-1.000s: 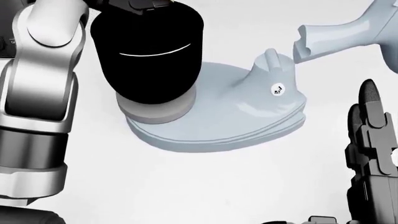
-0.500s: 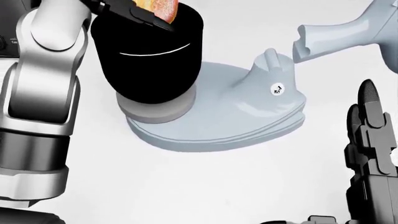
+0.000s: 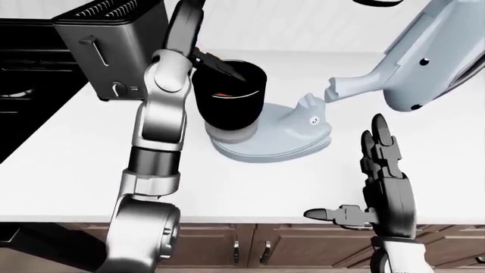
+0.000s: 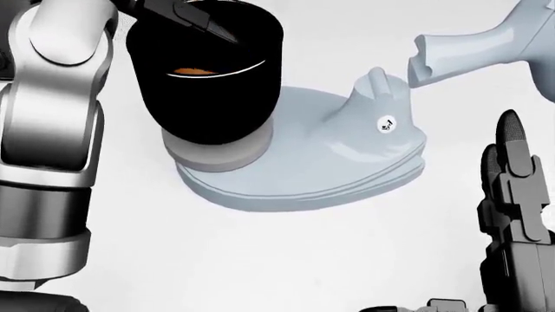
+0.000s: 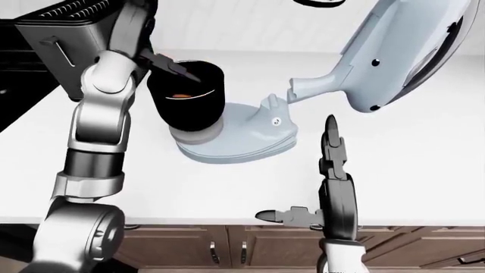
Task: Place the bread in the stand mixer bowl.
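The black mixer bowl [image 3: 229, 96] stands on the pale blue stand mixer base [image 3: 280, 136]. The orange-brown bread [image 5: 180, 96] lies inside the bowl, low down; it also shows in the head view [image 4: 192, 71]. My left hand [image 3: 227, 71] hangs over the bowl's rim with its dark fingers [image 4: 195, 16] spread and empty. My right hand [image 3: 377, 153] stands upright to the lower right of the mixer, fingers straight and thumb out, holding nothing.
The mixer head [image 3: 432, 62] is tilted up at the upper right. A dark toaster [image 3: 114, 45] stands left of the bowl, with a black stove [image 3: 30, 62] beyond it. The white counter [image 3: 75, 159] ends above wooden cabinet doors [image 3: 303, 247].
Half a second ago my left hand held the bread at the bowl's rim. The bread now lies down inside the bowl and the fingers are free of it.
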Tool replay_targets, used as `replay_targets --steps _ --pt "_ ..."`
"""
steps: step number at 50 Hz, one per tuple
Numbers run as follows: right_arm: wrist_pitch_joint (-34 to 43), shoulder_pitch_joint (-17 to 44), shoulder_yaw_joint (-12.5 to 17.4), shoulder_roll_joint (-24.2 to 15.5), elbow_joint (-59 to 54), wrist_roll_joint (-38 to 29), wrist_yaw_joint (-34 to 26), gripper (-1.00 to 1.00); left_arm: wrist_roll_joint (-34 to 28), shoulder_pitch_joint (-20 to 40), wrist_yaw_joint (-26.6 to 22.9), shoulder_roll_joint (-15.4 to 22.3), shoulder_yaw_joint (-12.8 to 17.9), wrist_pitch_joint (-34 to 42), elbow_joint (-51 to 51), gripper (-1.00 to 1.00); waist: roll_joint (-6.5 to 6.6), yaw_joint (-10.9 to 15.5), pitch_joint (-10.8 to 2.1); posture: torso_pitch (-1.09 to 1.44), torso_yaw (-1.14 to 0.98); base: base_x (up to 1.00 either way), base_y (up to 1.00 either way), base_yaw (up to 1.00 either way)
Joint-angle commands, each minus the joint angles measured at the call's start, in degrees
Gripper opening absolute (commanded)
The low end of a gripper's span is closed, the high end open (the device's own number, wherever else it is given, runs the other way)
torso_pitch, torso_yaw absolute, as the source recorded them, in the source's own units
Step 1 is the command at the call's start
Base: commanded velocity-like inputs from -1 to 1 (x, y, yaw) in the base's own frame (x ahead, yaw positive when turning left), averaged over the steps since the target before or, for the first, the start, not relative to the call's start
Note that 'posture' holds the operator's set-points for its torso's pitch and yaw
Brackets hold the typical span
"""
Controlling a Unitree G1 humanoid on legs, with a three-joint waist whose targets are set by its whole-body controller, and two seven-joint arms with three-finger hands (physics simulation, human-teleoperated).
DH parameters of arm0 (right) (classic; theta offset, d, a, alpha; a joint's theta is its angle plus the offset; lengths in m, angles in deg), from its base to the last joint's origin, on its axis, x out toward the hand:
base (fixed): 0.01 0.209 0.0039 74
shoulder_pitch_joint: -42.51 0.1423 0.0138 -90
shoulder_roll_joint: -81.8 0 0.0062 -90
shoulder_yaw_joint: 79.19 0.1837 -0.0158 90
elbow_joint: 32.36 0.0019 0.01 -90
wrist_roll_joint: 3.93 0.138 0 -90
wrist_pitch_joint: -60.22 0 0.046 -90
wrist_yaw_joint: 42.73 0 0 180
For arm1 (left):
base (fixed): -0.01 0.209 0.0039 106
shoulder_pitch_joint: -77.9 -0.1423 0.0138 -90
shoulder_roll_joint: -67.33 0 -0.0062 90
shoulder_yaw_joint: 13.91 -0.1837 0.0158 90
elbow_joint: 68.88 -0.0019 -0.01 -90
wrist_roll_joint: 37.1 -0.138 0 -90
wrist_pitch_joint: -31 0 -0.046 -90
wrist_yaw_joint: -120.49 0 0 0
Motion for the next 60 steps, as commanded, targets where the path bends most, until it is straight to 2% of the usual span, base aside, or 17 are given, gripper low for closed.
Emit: replay_targets --steps 1,29,42,60 --pt "-1.38 0.65 0.02 -0.14 2.3 0.03 0.29 1.0 0.37 2.2 0.22 0.61 0.54 -0.8 2.5 1.0 -0.03 0.0 -1.24 0.0 0.0 0.0 0.0 0.0" --pt "-0.85 0.99 -0.21 -0.3 2.76 -0.11 0.33 1.0 4.01 0.36 -1.02 3.17 1.85 7.8 15.45 1.0 0.12 0.0 -0.97 0.0 0.0 0.0 0.0 0.0" --pt "-0.84 1.06 -0.1 -0.34 2.75 -0.04 0.25 1.0 5.11 -2.35 -1.61 4.73 2.7 10.58 21.04 1.0 0.23 -0.02 -0.86 0.0 0.0 0.0 0.0 0.0" --pt "-1.23 0.63 -0.42 -0.25 2.65 -0.15 0.35 1.0 9.47 -5.84 -0.95 7.58 5.22 16.1 28.62 1.0 0.45 -0.02 -0.81 0.0 0.0 0.0 0.0 0.0"
